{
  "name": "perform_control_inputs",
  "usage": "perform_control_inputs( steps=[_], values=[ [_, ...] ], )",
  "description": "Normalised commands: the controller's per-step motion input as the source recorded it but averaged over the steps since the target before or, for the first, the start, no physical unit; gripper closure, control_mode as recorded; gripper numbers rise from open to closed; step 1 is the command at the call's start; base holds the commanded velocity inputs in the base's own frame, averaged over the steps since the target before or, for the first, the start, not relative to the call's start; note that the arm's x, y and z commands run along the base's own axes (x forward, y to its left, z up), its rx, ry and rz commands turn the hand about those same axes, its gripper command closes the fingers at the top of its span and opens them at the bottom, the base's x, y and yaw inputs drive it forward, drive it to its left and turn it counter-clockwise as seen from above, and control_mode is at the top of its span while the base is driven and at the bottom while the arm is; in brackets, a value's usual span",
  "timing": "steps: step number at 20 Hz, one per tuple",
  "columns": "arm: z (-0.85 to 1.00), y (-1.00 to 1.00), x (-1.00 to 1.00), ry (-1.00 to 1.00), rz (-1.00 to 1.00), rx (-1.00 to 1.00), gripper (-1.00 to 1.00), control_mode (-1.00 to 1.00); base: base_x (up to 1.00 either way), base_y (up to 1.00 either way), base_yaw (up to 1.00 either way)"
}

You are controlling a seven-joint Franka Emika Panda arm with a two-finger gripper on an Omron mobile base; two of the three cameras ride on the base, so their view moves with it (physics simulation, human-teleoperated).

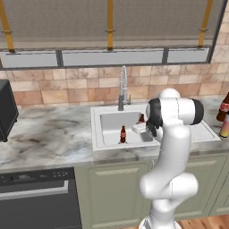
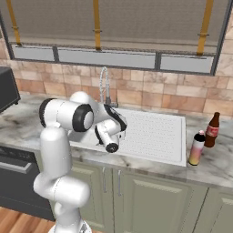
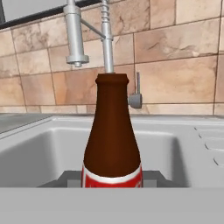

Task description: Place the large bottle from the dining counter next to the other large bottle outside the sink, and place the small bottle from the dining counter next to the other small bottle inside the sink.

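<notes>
Domestic kitchen, rendered. Evidence: marbled stone worktop (image 1: 49,134) on sage-green cabinet doors (image 1: 112,192); pale basin sink (image 1: 103,129) with ribbed drainboard (image 2: 154,134) directly ahead of the arm — tall chrome spring tap (image 1: 122,87) behind it, against a backsplash of tan and terracotta tiles (image 1: 67,89). Window with a drawn blind (image 2: 113,22) above the tiles. Dark dishwasher front (image 1: 36,197) below the worktop, off to the arm's left; a dark appliance (image 1: 6,109) on the worktop there — type unclear.

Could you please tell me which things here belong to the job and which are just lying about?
Job: small bottle in the hand; other small bottle; sink; pink-orange bottle; large brown bottle.
Lying about: black appliance; tap.
</notes>
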Motion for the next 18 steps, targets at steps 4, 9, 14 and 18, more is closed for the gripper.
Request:
perform_control_inputs(
  steps=[4, 9, 14, 18],
  values=[
    [-0.23, 0.0, 0.36, 0.0, 0.06, 0.0, 1.0, -1.0, 0.0, 0.0, 0.0],
    [-0.25, 0.0, 0.26, 0.0, 0.08, 0.0, 1.0, -1.0, 0.0, 0.0, 0.0],
    [-0.38, 0.0, 0.28, 0.0, 0.09, 0.0, 1.0, -1.0, 0.0, 0.0, 0.0],
    [-0.55, 0.0, 0.29, 0.0, 0.09, 0.0, 1.0, -1.0, 0.0, 0.0, 0.0]
  ],
)
